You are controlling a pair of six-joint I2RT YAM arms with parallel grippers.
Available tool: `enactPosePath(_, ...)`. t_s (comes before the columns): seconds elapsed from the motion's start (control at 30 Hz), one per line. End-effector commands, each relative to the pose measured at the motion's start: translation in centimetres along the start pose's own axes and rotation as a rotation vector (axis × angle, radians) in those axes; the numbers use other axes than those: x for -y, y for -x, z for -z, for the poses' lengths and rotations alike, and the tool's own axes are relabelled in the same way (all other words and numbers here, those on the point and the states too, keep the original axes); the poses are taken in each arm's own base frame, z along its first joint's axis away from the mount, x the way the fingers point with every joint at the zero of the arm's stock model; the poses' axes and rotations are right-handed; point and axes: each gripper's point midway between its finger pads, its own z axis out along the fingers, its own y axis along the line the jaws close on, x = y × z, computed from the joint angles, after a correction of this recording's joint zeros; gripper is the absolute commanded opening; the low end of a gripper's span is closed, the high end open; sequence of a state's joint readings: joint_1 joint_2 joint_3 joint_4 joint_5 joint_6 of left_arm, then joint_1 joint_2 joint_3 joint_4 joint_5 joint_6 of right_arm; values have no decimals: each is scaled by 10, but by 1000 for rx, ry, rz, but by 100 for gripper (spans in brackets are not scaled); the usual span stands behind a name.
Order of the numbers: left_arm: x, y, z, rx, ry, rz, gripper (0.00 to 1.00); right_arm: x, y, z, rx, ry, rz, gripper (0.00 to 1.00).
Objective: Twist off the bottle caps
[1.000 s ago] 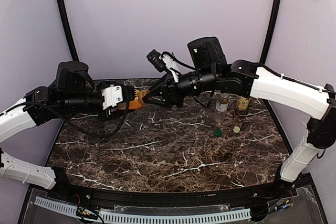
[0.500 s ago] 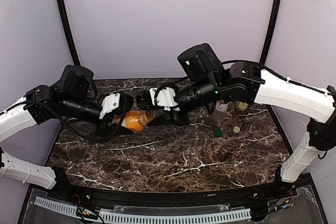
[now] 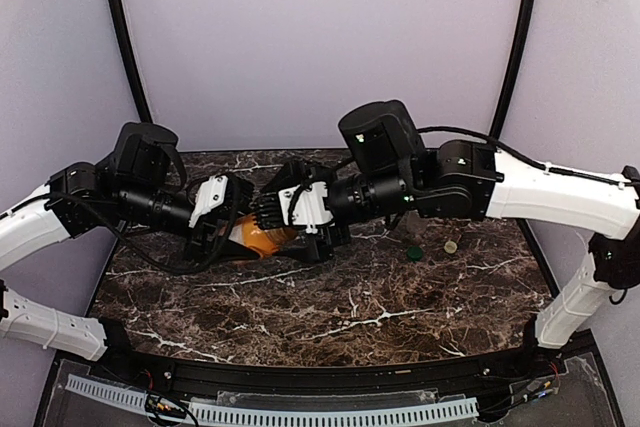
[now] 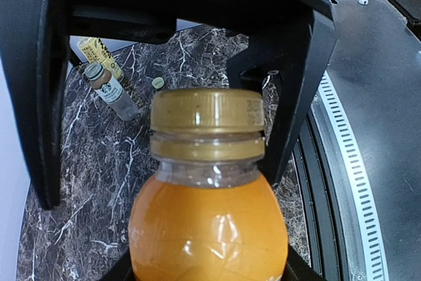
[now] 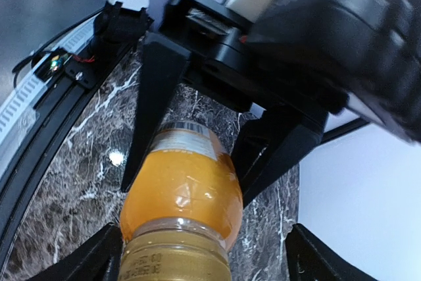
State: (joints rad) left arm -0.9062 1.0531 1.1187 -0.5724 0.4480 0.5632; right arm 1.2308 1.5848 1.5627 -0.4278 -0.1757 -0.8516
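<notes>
1. Top external view: a marble table [image 3: 330, 297] lies under both arms.
2. Left gripper [image 3: 232, 232] is clamped on the orange juice bottle [image 3: 262, 240], held sideways at table's left-centre.
3. Right gripper [image 3: 270, 215] has its fingers apart, flanking the golden-orange cap [image 4: 207, 113].
4. Green cap [image 3: 413, 251] and cream cap [image 3: 451, 246] lie loose at right.

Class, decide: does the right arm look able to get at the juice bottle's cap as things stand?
Probably yes. The right end effector stands open on either side of the cap, with nothing between them, while the left end effector holds the bottle.
</notes>
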Motion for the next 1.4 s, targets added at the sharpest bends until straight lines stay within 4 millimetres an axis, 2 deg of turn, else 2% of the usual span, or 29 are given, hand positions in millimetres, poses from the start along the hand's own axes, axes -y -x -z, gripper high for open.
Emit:
enactPosePath(0.0, -4, 20, 9, 69, 28, -50, 22, 30, 29, 30, 118, -172, -26, 96)
enactPosePath(0.13, -16, 18, 10, 56, 104, -64, 21, 24, 35, 50, 174, -171, -121, 99)
enactPosePath(0.23, -37, 17, 12, 47, 221, -85, 20, 29, 38, 64, 221, -175, -289, 99)
enactPosePath(0.33, -55, 15, 14, 30, 326, -123, 20, 58, 28, 72, 253, -211, -646, 99)
enactPosePath(0.43, -79, 15, 20, 5, 459, -157, 20, 88, 0, 67, 249, -269, -1075, 99)
enactPosePath(0.5, -90, 12, 22, -19, 526, -181, 19, 95, -17, 61, 237, -274, -1291, 99)
enactPosePath(0.57, -97, 11, 25, -32, 570, -200, 19, 97, -22, 54, 246, -244, -1401, 99)
enactPosePath(0.67, -98, 12, 26, -36, 581, -217, 19, 99, -14, 46, 255, -185, -1441, 98)
enactPosePath(0.83, -101, 8, 27, -49, 601, -225, 19, 99, -14, 38, 217, -161, -1452, 96)
enactPosePath(0.9, -102, 7, 27, -55, 609, -228, 19, 98, -17, 35, 206, -163, -1457, 91)
enactPosePath(1.03, -102, 8, 27, -52, 610, -233, 19, 96, -19, 30, 197, -152, -1461, 75)
enactPosePath(1.23, -105, 8, 28, -58, 628, -246, 19, 92, -19, 23, 186, -113, -1463, 73)
enactPosePath(1.37, -104, 8, 28, -54, 622, -245, 19, 92, -20, 20, 181, -111, -1461, 63)
